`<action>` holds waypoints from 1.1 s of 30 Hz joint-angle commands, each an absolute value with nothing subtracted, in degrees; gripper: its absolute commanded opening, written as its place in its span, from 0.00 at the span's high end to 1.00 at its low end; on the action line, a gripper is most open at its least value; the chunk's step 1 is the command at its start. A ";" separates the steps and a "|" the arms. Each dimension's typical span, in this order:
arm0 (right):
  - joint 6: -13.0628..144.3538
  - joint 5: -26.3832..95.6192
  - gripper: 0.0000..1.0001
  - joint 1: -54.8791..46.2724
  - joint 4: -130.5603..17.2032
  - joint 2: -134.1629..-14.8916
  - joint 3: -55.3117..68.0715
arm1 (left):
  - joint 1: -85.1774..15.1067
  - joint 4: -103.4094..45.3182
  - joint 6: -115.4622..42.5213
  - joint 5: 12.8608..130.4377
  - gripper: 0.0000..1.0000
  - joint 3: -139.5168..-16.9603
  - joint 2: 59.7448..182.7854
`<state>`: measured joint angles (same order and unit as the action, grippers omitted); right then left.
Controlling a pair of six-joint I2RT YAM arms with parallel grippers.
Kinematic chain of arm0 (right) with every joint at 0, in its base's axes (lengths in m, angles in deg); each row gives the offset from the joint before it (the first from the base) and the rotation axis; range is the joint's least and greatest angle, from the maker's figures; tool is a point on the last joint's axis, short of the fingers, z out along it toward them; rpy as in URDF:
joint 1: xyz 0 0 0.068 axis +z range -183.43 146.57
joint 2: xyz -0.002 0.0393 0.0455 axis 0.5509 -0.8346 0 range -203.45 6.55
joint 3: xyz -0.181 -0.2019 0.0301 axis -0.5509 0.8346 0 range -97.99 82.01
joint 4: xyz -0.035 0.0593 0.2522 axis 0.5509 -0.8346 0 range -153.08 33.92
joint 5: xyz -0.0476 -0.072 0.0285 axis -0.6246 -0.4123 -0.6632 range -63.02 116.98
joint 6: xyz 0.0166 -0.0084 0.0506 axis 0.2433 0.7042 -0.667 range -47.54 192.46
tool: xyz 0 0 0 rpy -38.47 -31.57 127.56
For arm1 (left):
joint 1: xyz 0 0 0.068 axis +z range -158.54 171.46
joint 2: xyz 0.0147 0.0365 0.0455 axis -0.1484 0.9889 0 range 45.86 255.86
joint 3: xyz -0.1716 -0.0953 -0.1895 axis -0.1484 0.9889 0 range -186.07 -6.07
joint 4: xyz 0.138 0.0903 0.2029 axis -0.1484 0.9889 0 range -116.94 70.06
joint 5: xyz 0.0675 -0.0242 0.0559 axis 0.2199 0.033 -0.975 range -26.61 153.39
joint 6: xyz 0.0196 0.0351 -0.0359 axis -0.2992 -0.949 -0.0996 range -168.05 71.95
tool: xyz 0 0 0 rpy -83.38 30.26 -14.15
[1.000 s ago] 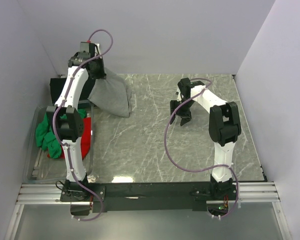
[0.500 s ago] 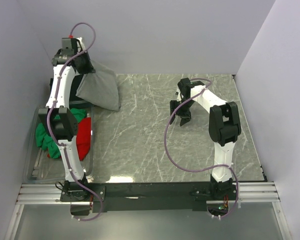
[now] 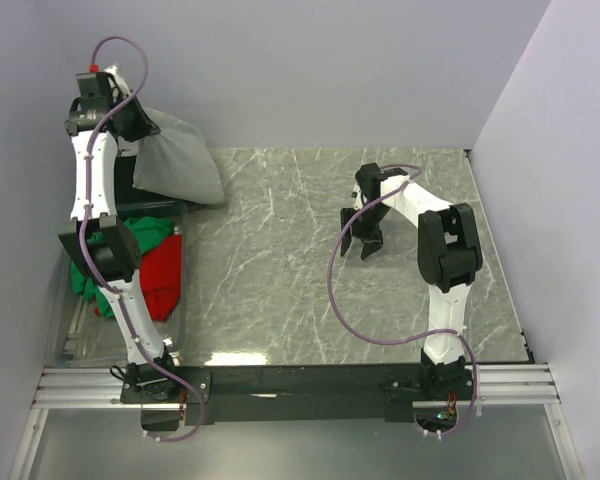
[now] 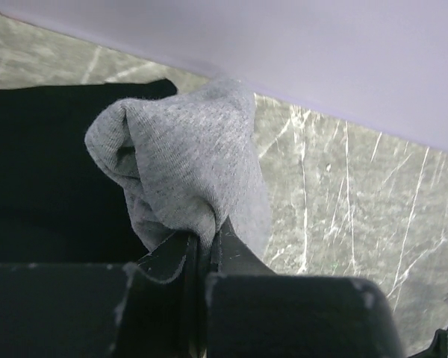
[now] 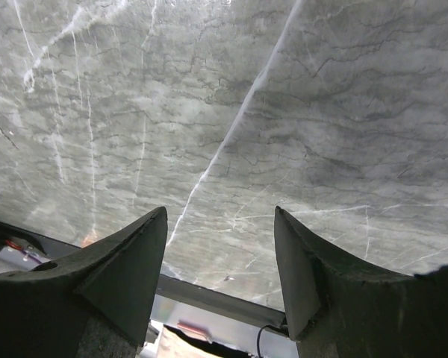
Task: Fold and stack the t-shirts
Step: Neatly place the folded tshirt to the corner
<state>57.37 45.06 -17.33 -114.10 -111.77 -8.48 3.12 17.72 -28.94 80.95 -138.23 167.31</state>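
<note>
The grey t-shirt (image 3: 180, 160), pinched by the closed left gripper (image 4: 205, 250), is drawn further back-left, still unfolded, while the right gripper (image 3: 365, 243) is held open and empty.

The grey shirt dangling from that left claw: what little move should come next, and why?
Probably draw the grey shirt a little further back-left and let it down there. The left gripper is shut on a bunched fold, so the shirt hangs crumpled at the far-left corner by the black shirt, while the right gripper hovers open and empty mid-table.
</note>
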 commanded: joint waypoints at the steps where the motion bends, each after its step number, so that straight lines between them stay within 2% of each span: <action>1: 57.43 45.61 0.34 -17.61 -113.48 -109.11 -8.51 | 6.48 11.82 -26.96 84.74 1.00 -141.42 163.72; 17: 56.73 47.19 0.34 -17.52 -112.60 -108.67 -7.20 | 14.14 8.39 -24.85 90.37 1.00 -137.73 168.11; 33: 56.47 46.75 0.34 -17.61 -114.09 -106.04 -5.79 | 16.25 5.32 -25.73 87.48 1.00 -137.11 177.25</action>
<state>56.89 46.57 -17.33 -113.14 -110.13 -6.41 15.93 10.03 -25.68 88.84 -135.67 177.69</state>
